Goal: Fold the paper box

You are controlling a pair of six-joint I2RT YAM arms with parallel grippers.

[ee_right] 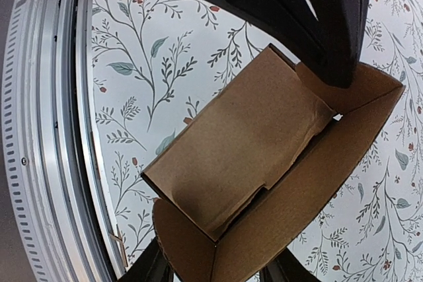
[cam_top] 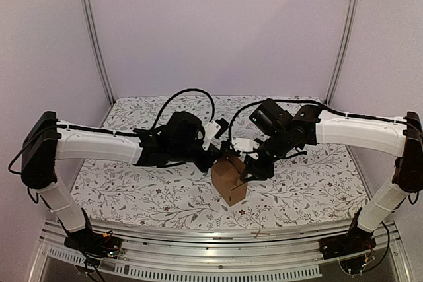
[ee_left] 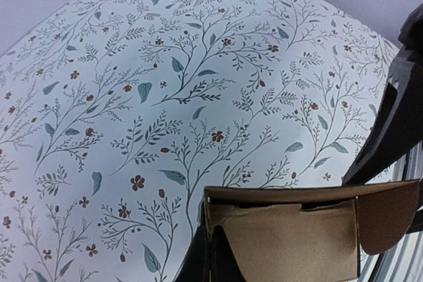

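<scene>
The paper box (cam_top: 229, 180) is plain brown matte cardboard, folded into a small upright carton. It is raised above the floral-printed tablecloth (cam_top: 132, 189) just below the middle of the top view, between the two arms' tips. A ribbed metal rail (cam_top: 218, 239) runs along the lower edge of the cloth.

From above, the open top with its flaps, the outer walls and one sharp vertical crease show. The right wrist view looks into the carton. One end is open, a flat panel with a stepped cut edge lies folded inward, and a taller outer wall runs along the lower right. The left wrist view shows the box at the bottom edge of the frame, with a rounded flap sticking out to the right.

The right gripper (cam_top: 253, 166) is part open. Its dark fingers (ee_right: 153, 270) lie against either side of the box's near end, which fills the gap between them, but it has not yet closed on the carton.

The left gripper (cam_top: 213, 158) meets the box's upper left corner. Its own camera shows only dark shapes beside a cardboard wall, so though it is shut, I cannot tell whether it grips.
</scene>
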